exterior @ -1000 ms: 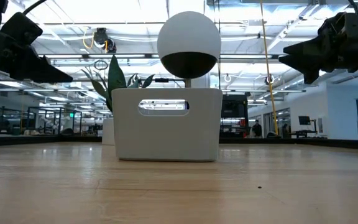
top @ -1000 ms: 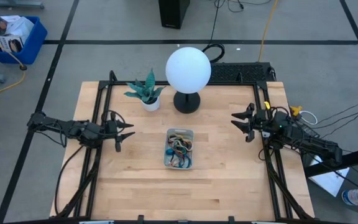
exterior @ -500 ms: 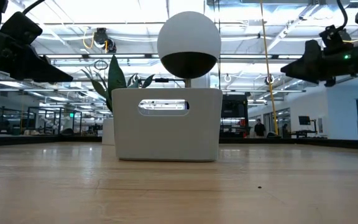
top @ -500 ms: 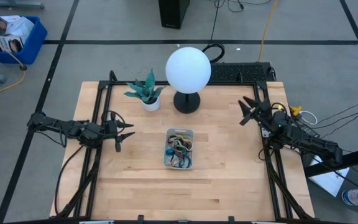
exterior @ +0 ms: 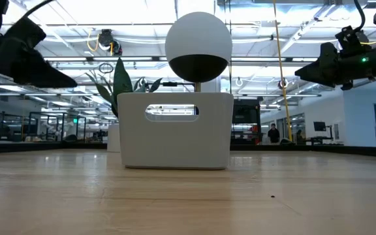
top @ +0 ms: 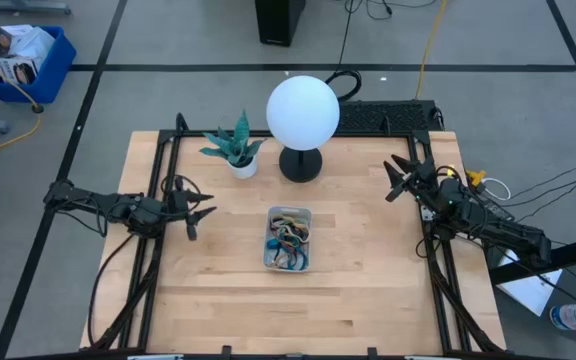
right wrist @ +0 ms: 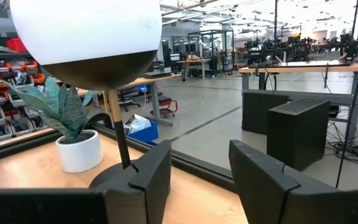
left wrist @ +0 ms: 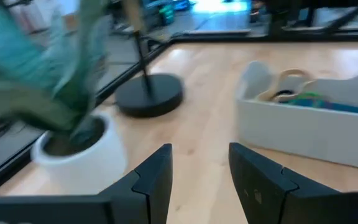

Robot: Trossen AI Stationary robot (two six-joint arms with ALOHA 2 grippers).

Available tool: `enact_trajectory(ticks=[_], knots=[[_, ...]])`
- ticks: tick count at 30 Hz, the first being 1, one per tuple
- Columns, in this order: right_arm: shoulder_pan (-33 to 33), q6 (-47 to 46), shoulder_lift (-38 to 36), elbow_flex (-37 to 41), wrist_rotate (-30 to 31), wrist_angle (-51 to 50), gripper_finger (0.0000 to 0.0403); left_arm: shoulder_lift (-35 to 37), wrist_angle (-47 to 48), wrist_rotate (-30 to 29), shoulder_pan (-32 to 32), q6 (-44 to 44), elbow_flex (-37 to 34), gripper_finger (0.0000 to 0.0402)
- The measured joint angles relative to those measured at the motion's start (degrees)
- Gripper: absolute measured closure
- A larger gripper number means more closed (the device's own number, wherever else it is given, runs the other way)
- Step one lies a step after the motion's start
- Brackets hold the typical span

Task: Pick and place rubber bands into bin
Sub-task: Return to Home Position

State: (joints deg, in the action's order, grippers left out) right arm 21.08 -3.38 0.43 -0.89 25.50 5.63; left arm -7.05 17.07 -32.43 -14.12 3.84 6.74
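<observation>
**Wood table (top: 368, 290), bin (top: 267, 245) at centre: both grippers empty**

We find the bands (top: 288, 240) heaped inside the bin at mid-table. Its long axis runs from far edge to near edge. We see no band loose on the wood.

The left gripper (left wrist: 200, 155) hangs by the left edge, jaws parted, holding nothing. The bin lies ahead of it, toward the right edge.

The right gripper (right wrist: 200, 152) hangs by the right edge, toward the far right corner, jaws likewise parted and empty. It points past the lamp (top: 303, 110), over the far edge.

We judge the left gripper the nearer to the bin. Withdrawal of either arm should need no pass over the bin.

We can read no brand, label or writing.
</observation>
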Motion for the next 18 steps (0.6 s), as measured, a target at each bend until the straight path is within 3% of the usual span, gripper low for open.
enact_trajectory(ticks=[18], knots=[[0.0,0.0,0.0,0.0,0.0,0.1,0.0248,-0.1,2.6,-0.2,0.8,2.3,0.0,0.0236]])
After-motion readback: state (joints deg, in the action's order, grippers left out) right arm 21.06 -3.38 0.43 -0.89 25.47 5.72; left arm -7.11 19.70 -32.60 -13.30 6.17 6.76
